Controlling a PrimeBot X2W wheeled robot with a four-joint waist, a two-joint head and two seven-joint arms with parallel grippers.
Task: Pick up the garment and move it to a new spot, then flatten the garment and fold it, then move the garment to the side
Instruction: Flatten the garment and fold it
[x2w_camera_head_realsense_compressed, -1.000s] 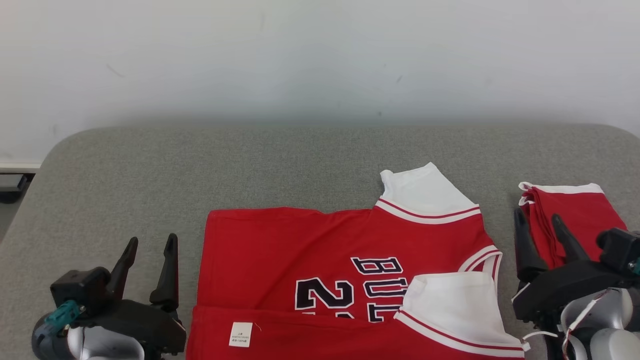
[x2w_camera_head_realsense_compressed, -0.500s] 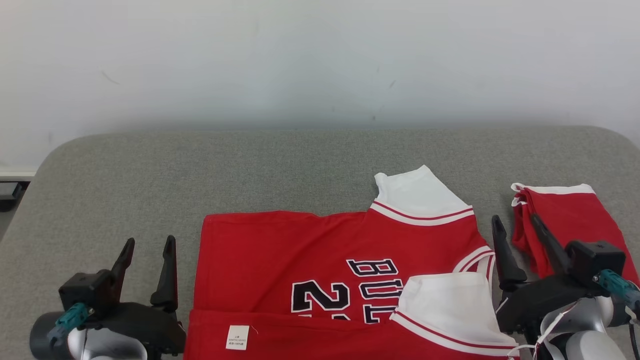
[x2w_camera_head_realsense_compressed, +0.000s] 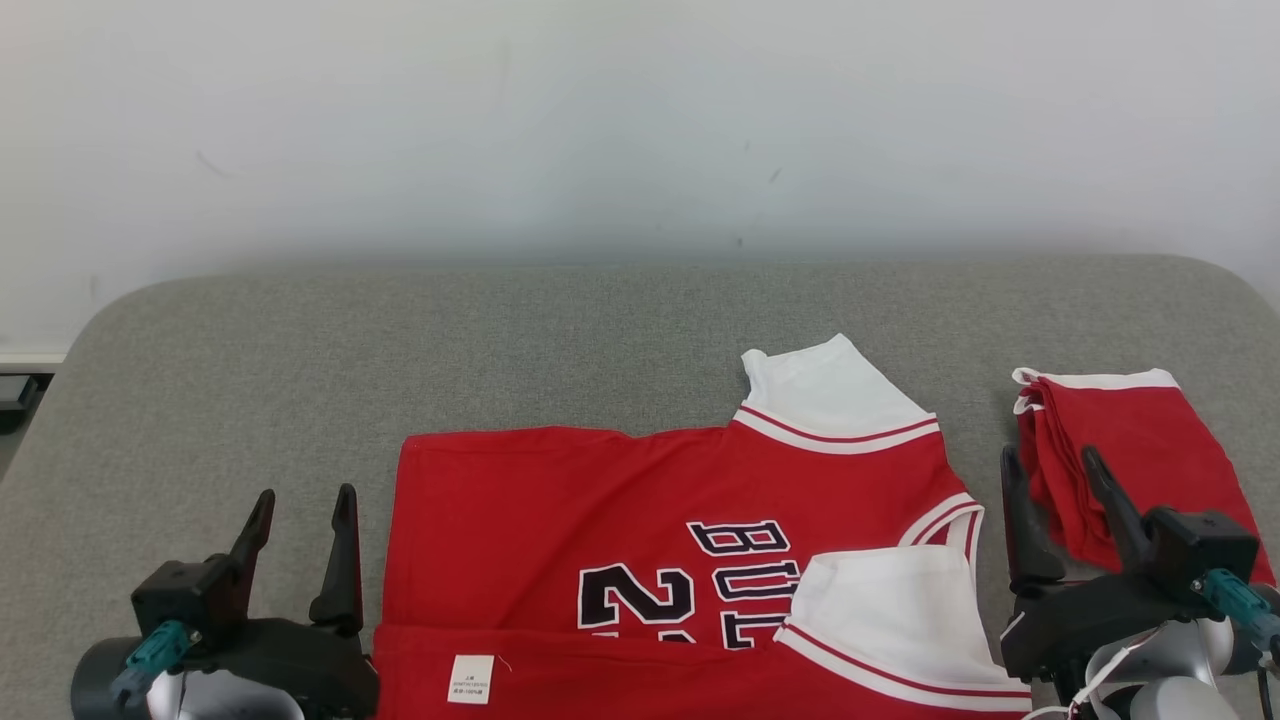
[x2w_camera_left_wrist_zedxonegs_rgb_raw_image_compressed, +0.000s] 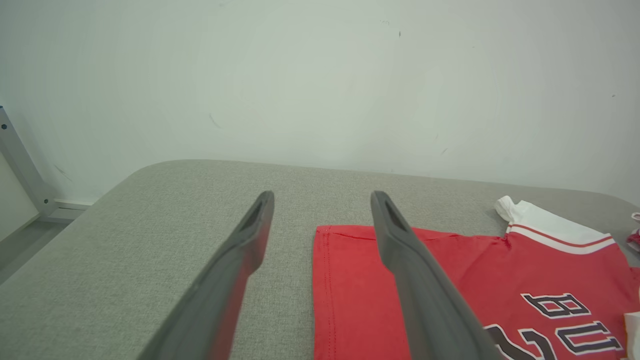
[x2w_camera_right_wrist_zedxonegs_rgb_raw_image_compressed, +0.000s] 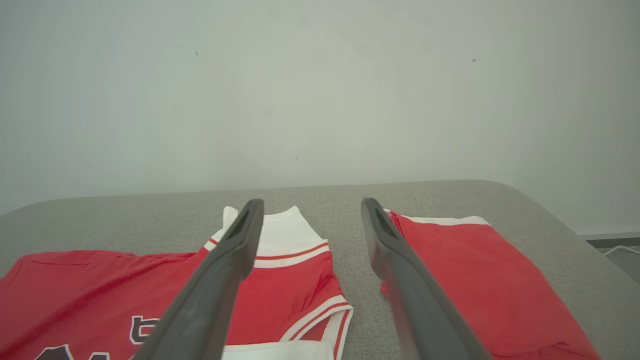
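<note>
Red basketball jersey (x2w_camera_head_realsense_compressed: 540, 500) lies half folded. Left gripper (x2w_camera_head_realsense_compressed: 305, 495) at 8 o'clock and right gripper (x2w_camera_head_realsense_compressed: 1050, 457) at 4 both gape wide, empty. Best to pinch both ends evenly.

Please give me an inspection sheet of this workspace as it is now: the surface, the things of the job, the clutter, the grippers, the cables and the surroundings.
Surface: grey padded tabletop, rounded corners, no stains seen.
Job's things: red jersey lies flat near the front edge; its near hem is turned over and shows a white label; its near white sleeve is folded onto the print.
Clutter: folded red garment, right of the jersey, apart from it.
Grippers: left gripper open, empty, beside the jersey's left edge; right gripper open, empty, between the jersey and the folded garment.
Cables: white cord at the right wrist; white cable on the floor.
Surroundings: pale wall; grey metal strut.
</note>
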